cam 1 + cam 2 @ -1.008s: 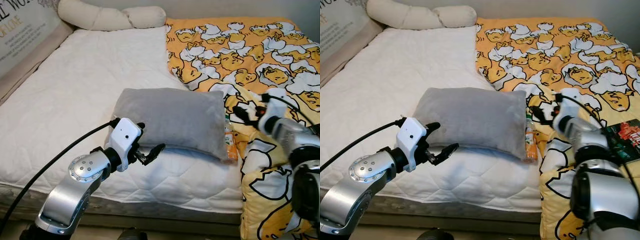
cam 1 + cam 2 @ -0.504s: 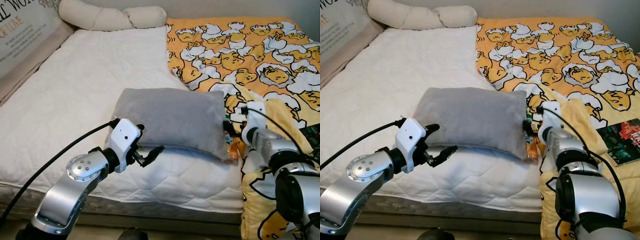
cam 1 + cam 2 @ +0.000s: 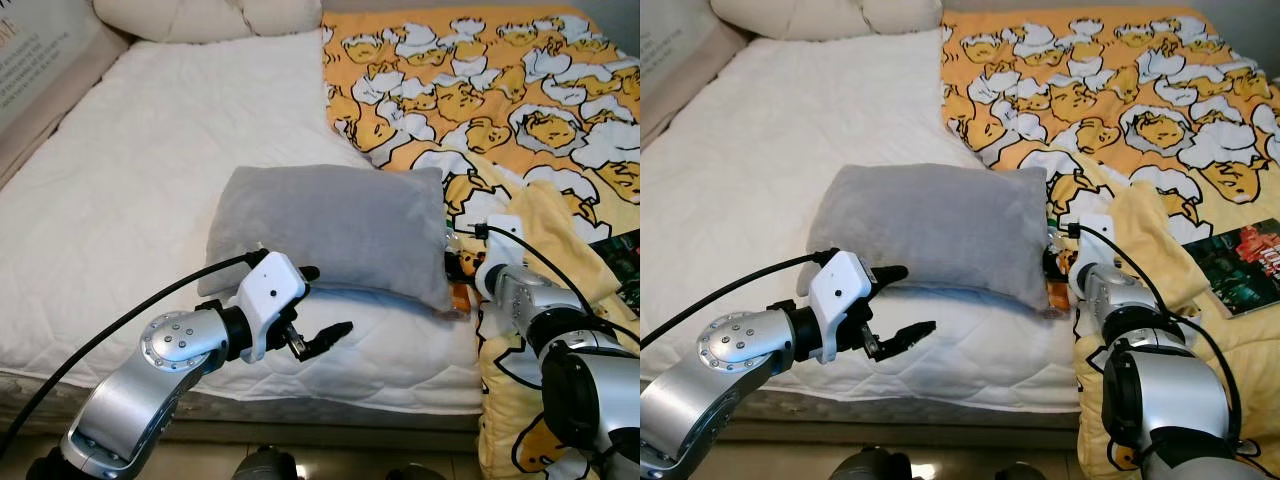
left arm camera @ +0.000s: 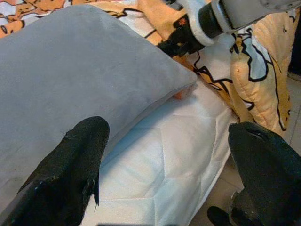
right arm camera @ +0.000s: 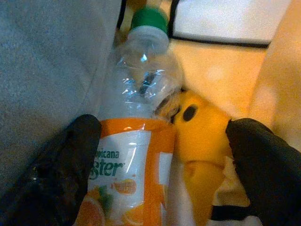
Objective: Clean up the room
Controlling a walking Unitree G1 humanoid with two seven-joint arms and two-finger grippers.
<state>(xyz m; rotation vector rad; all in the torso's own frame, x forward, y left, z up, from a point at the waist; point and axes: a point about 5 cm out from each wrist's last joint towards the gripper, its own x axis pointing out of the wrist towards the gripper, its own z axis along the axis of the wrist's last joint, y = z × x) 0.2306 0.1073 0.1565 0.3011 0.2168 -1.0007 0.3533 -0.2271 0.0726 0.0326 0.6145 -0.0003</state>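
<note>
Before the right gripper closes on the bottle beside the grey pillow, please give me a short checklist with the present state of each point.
1. Right gripper open: ok.
2. Bottle between its fingers: ok, though nearer one finger.
3. Grey pillow clear of the grasp: not ok, it presses against the bottle's side.
4. Yellow blanket clear of the grasp: not ok, a fold lies between the fingers.
5. Green cap on: ok.
6. Left gripper out of the way: ok, open at the pillow's front edge.

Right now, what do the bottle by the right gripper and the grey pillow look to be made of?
The bottle looks like thin clear plastic: see-through, glossy, with dented walls, a green screw cap and a printed orange label. The grey pillow looks like soft matte fabric, perhaps velour or fleece, judging by its fuzzy, unshiny surface and plump shape. The right gripper is open around the bottle.
</note>
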